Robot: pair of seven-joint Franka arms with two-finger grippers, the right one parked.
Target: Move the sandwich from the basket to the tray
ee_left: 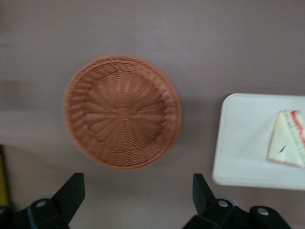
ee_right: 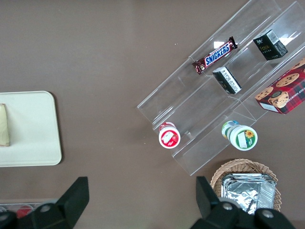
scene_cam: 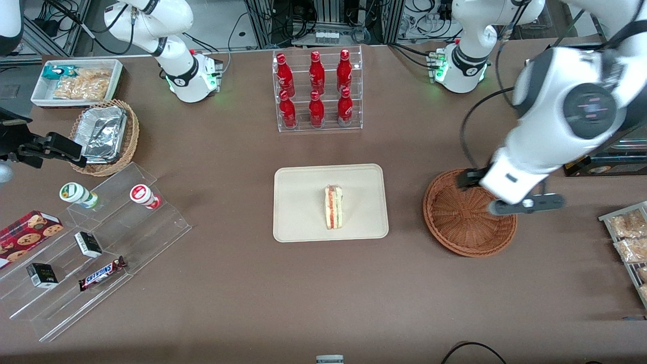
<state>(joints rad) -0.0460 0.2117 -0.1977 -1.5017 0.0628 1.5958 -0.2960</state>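
- Brown tabletop (scene_cam: 232, 283) in the front view is carrying one cream tray (scene_cam: 303, 222), and one sandwich (scene_cam: 333, 207) is lying on it near its middle, filling stripe showing.
- One reddish wicker basket (scene_cam: 457, 222) is sitting beside the tray toward the working arm's end, with nothing in it; the gripper (scene_cam: 525, 203) is hanging above its rim, fingers hard to make out from here.
- Six red bottles (scene_cam: 316, 87) are standing in a clear rack, farther from the camera than the tray, three in each of two rows.
- Toward the parked arm's end, a clear stepped stand (scene_cam: 101, 253) is holding one bar reading SNICKERS (scene_cam: 102, 273), two small dark boxes (scene_cam: 89, 244), two round cups (scene_cam: 145, 196) and one cookie box (scene_cam: 28, 233).
- One tan basket of foil containers (scene_cam: 105, 136) and one white bin of snacks (scene_cam: 77, 82) are sitting nearby.
- Left wrist view is showing the basket (ee_left: 123, 112) empty, the tray (ee_left: 243, 143) beside it with the sandwich (ee_left: 287, 145) on it, and two black fingers (ee_left: 70, 195) standing wide apart, gripping nothing.
- Right wrist view is showing the SNICKERS bar (ee_right: 215, 55), both cups (ee_right: 169, 135) and the tray (ee_right: 33, 129) again.
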